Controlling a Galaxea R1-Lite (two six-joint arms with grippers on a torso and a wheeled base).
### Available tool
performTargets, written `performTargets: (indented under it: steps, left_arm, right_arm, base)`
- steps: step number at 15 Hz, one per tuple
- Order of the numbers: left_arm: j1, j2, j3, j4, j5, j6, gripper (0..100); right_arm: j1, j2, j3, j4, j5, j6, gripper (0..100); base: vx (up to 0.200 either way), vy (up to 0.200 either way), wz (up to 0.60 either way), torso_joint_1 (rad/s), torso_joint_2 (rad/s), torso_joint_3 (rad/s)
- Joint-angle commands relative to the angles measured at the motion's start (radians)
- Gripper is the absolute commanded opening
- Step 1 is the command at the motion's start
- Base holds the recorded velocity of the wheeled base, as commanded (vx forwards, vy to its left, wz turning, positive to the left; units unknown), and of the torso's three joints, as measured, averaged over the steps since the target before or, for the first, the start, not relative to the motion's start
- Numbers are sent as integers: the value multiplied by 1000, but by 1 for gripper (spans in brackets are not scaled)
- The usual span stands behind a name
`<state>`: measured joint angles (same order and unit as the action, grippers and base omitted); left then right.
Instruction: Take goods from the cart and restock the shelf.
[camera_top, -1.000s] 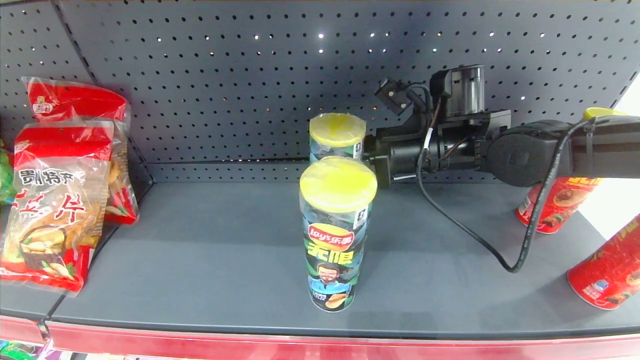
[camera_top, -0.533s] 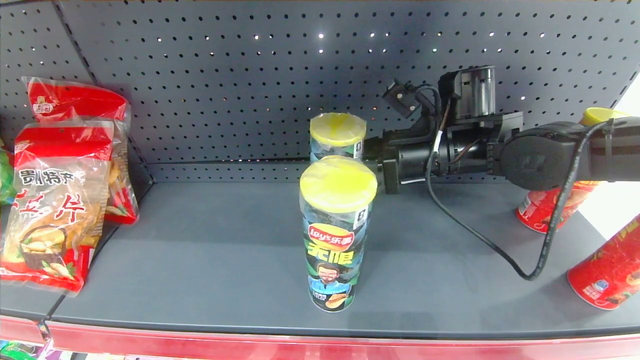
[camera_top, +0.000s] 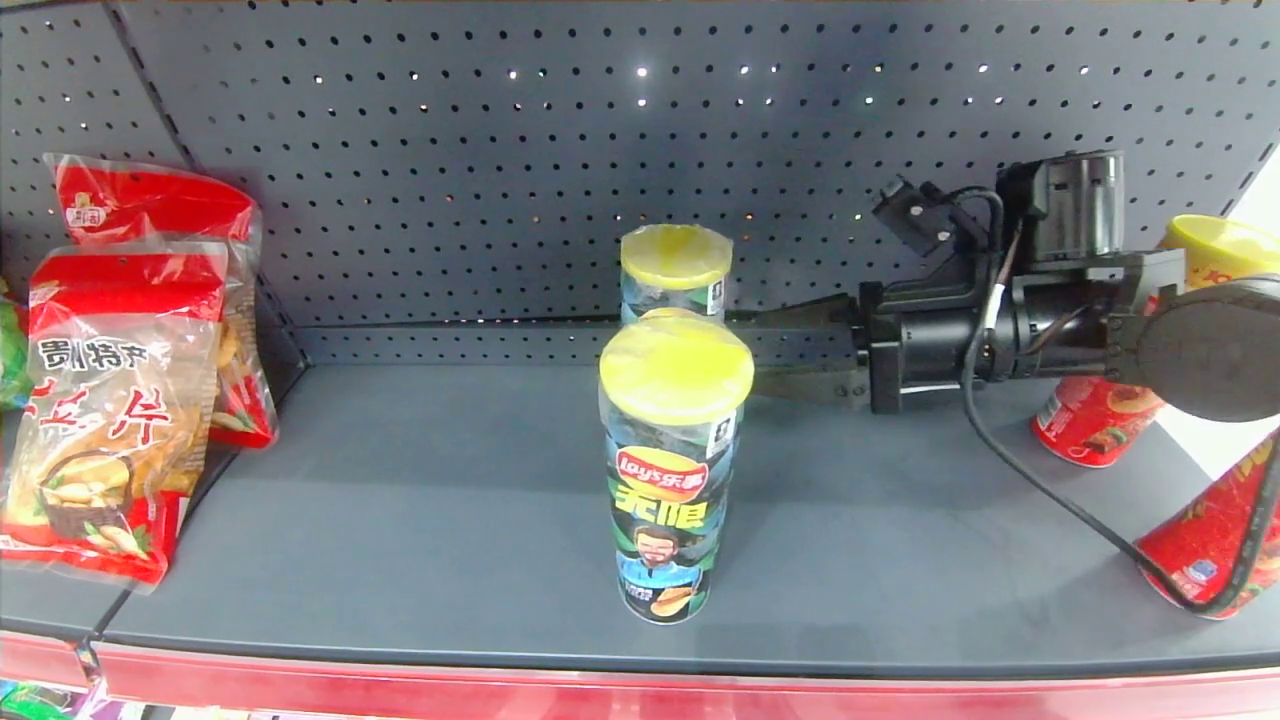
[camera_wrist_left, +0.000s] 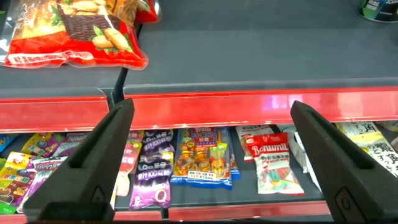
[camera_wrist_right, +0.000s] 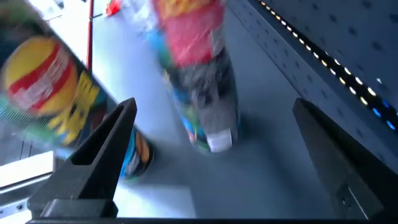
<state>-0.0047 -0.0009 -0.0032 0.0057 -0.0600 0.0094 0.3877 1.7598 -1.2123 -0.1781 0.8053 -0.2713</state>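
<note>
We had our right gripper (camera_top: 762, 352) open and empty; the upright rear can (camera_top: 675, 265) stood just left of it.

Matt shelf, glossy goods.
Before you, the shelf (camera_top: 400, 520) is smooth matt grey, its back panel (camera_top: 400, 180) perforated metal, its front strip (camera_top: 500, 690) glossy red; the front can (camera_top: 665, 520) wears shiny film under a yellow plastic lid (camera_top: 676, 368); the snack bags (camera_top: 105, 400) are crinkled glossy plastic.

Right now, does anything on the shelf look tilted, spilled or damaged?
Nothing is spilled or damaged. The front green can and the rear green can stand upright in line. The red cans at the right edge look slanted, perhaps from the lens.
</note>
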Motion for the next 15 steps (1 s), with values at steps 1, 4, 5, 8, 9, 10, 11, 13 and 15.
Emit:
performTargets:
  steps: [1, 4, 5, 8, 9, 10, 11, 13, 15]
  left_arm:
    - [0, 1, 0, 0, 0, 0, 100]
    - [0, 1, 0, 0, 0, 0, 100]
    - [0, 1, 0, 0, 0, 0, 100]
    - [0, 1, 0, 0, 0, 0, 100]
    - [0, 1, 0, 0, 0, 0, 100]
    - [0, 1, 0, 0, 0, 0, 100]
    - [0, 1, 0, 0, 0, 0, 100]
    - [0, 1, 0, 0, 0, 0, 100]
    - [0, 1, 0, 0, 0, 0, 100]
  right_arm:
    - [-41, -108, 89, -4, 3, -3, 100]
    - [-44, -209, 180, -23, 2, -2, 100]
    - [-41, -241, 208, -23, 2, -2, 100]
    - [13, -290, 240, -23, -5, 1, 100]
    - [30, -298, 241, -23, -8, 0, 100]
    - [39, -299, 240, -23, -9, 1, 100]
    - [76, -301, 237, -23, -14, 3, 100]
    - [123, -298, 240, -23, -38, 1, 100]
    - [140, -292, 237, -21, -44, 1, 100]
  base:
    - [0, 0, 0, 0, 0, 0]
    - [0, 0, 0, 0, 0, 0]
    - [0, 0, 0, 0, 0, 0]
    - [0, 0, 0, 0, 0, 0]
    - [0, 0, 0, 0, 0, 0]
    - [0, 0, 0, 0, 0, 0]
    - [0, 0, 0, 0, 0, 0]
    - [0, 0, 0, 0, 0, 0]
    - [0, 0, 0, 0, 0, 0]
